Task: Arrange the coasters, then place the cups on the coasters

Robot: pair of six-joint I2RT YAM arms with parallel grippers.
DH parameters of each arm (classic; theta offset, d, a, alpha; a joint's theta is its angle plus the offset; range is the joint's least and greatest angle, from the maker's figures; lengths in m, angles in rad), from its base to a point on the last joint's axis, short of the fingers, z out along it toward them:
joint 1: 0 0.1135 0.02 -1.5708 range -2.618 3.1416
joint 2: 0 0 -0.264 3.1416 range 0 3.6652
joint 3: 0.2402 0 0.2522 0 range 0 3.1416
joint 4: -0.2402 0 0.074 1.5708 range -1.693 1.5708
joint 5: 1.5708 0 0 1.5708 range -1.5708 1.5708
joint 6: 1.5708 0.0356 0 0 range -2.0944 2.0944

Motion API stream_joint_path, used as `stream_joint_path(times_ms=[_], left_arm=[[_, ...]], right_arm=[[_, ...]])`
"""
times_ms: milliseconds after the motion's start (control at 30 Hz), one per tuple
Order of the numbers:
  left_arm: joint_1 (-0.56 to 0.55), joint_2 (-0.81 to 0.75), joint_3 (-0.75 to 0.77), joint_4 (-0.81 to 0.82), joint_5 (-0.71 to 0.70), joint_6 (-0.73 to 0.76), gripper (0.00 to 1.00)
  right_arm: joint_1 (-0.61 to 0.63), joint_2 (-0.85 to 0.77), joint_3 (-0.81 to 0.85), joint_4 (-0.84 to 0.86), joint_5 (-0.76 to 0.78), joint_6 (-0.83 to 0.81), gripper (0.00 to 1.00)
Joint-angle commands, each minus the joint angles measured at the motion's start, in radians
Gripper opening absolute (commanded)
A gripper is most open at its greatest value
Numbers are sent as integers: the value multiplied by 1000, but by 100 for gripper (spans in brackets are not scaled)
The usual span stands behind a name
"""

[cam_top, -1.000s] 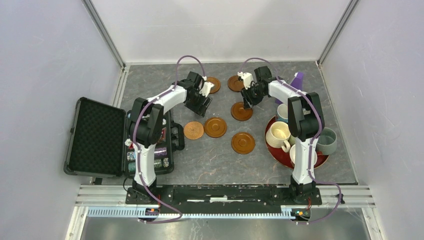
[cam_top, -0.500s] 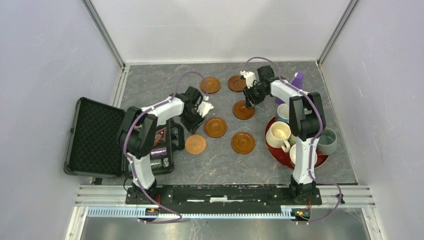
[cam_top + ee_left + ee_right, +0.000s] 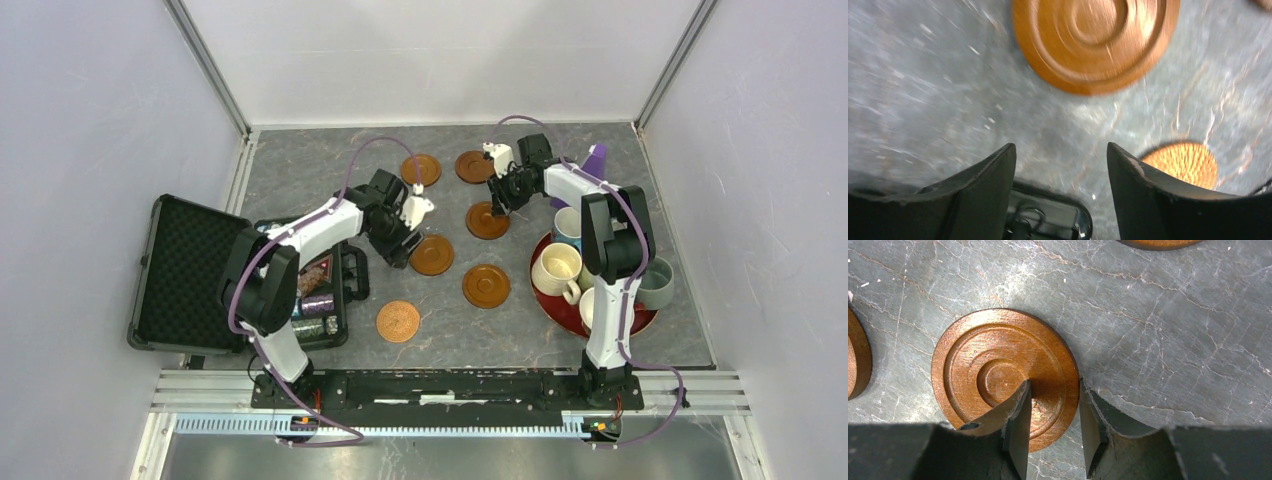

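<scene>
Coaster (image 3: 998, 375) rim straddled by the right gripper (image 3: 1053, 390); left gripper (image 3: 1060, 150) empty, jaws apart.
Beside one left-gripper finger lay the copper-orange coaster (image 3: 1185, 165), untouched. Grey table (image 3: 923, 100) showed between the fingers, and a brown coaster (image 3: 1093, 40) lay just ahead. Behind the right gripper a cream mug (image 3: 557, 268) sat on the red tray (image 3: 558, 312). One right fingertip rested on its coaster's inner ring, the other just outside the edge; whether they pinched it could not be told.
</scene>
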Motion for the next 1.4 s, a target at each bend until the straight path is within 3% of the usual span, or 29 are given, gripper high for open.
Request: stream_joint_path(times_ms=[0,400,667,1367], left_arm=[[-5,52,105,157,-7,-121,77],[-53,273,262,219,-99,-138,77],[-13,315,305,210,-257,-182,58],[34,363,386,216,-195,-213,56]], right_arm=[[-6,-10,-67,-18,31,22,40],[14,-76,-196,52,28,60,39],[47,-96,-247,102,25,105,39],[83,-36,-144,112,23,121,38]])
